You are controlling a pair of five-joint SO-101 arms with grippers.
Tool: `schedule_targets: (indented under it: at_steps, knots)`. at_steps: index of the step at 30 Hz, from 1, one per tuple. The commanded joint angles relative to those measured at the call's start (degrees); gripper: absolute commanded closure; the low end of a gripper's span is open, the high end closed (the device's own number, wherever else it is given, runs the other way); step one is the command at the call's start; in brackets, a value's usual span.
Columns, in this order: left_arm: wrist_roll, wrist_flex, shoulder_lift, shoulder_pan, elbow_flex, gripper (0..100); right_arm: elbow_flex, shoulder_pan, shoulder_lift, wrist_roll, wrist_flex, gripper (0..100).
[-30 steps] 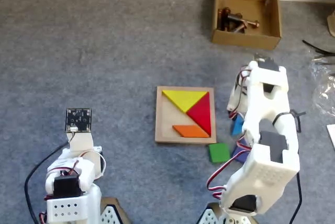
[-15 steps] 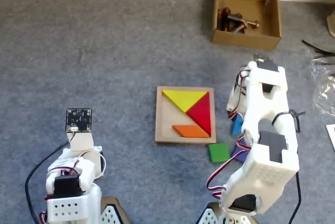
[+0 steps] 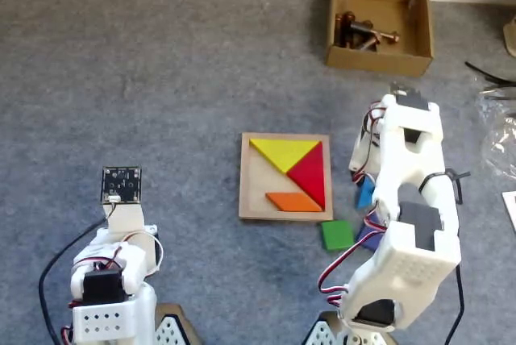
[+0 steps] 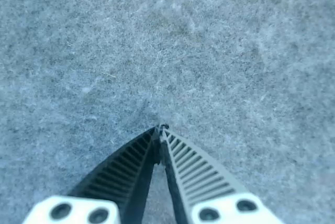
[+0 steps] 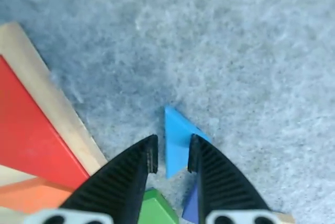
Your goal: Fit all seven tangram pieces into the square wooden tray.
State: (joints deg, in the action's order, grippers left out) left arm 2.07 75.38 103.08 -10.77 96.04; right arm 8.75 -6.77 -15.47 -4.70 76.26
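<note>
Tray [image 3: 245,176] sits in the middle of the grey tabletop [image 3: 161,79], holding a yellow triangle [image 3: 284,153], a red triangle [image 3: 310,177] and an orange piece [image 3: 293,201]. A green square [image 3: 337,234] lies off its 5 o'clock corner. At 4 o'clock lies a blue triangle [image 5: 177,140], with the right pincer [image 5: 172,154] released, its fingers parted over it. The left pincer [image 4: 159,130], at 8 o'clock, is clenched.

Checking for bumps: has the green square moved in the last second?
No. The green square lies by the same corner of the wooden tray as before.
</note>
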Motion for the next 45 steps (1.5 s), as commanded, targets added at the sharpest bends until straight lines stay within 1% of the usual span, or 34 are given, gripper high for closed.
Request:
schedule_targets:
  at_steps: [1,5,10,13,22,26,31,36,39,45]
  knots:
    - [0.1,0.4,-0.4,-0.5,1.2,100,-0.9,-0.7,1.2,-0.4,0.7,89.7]
    - [0.1,0.4,-0.4,-0.5,1.2,100,-1.1,-0.6,1.2,-0.8,5.6,89.7]
    - [0.1,0.4,-0.4,-0.5,1.2,100,-8.6,-0.8,3.1,-0.9,13.5,89.7]
    - [0.1,0.4,-0.4,-0.5,1.2,100,-9.8,-0.5,4.2,-0.8,14.8,89.7]
    - [0.1,0.4,-0.4,-0.5,1.2,100,3.6,0.0,4.2,-1.0,-0.1,89.2]
    - [0.1,0.4,-0.4,-0.5,1.2,100,5.7,-0.3,4.1,-2.7,-2.1,89.2]
    - [0.1,0.4,-0.4,-0.5,1.2,100,5.9,-0.3,4.0,-2.5,-5.1,89.2]
    - [0.1,0.4,-0.4,-0.5,1.2,100,5.7,-0.3,4.3,-2.4,-5.1,89.2]
    - [0.1,0.4,-0.4,-0.5,1.2,100,5.7,0.0,4.4,2.5,-4.7,89.2]
    - [0.1,0.4,-0.4,-0.5,1.2,100,5.6,0.0,4.3,8.8,-5.1,89.2]
